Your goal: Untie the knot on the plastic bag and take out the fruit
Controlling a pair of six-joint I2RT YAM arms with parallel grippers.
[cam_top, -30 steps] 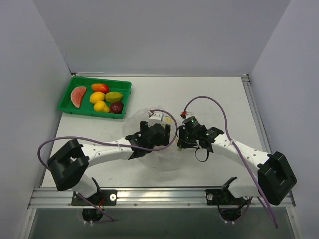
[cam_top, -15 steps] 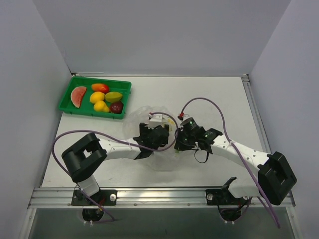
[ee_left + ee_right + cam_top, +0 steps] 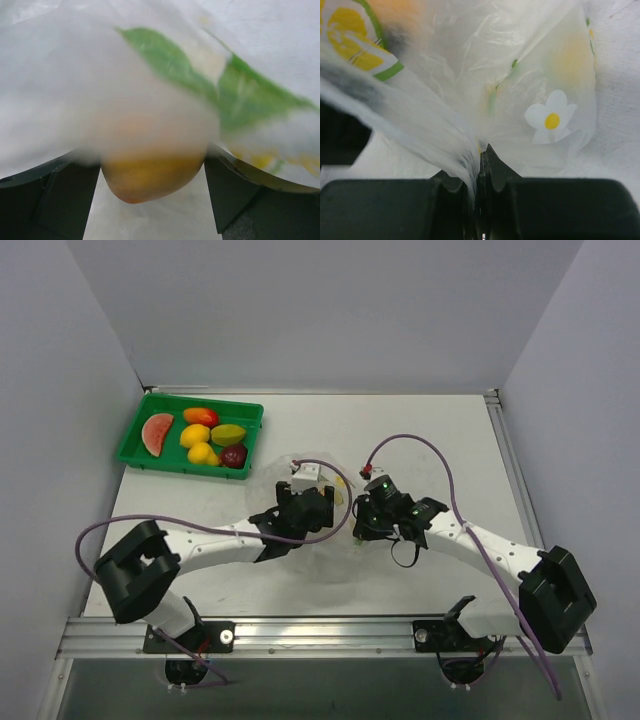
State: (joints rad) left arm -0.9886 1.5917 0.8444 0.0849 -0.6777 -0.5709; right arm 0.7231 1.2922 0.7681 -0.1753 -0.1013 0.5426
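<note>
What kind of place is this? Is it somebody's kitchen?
Probably a robot test bench, not a kitchen: a white table boxed in by plain walls, a left arm and right arm bolted to a metal rail, and toy fruit in a green tray.

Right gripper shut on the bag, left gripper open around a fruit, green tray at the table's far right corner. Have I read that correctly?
Not quite: the tray sits at the far left corner, as the top external view shows. The rest holds: the right gripper is shut on the bag, and the left gripper is open around a fruit.
</note>
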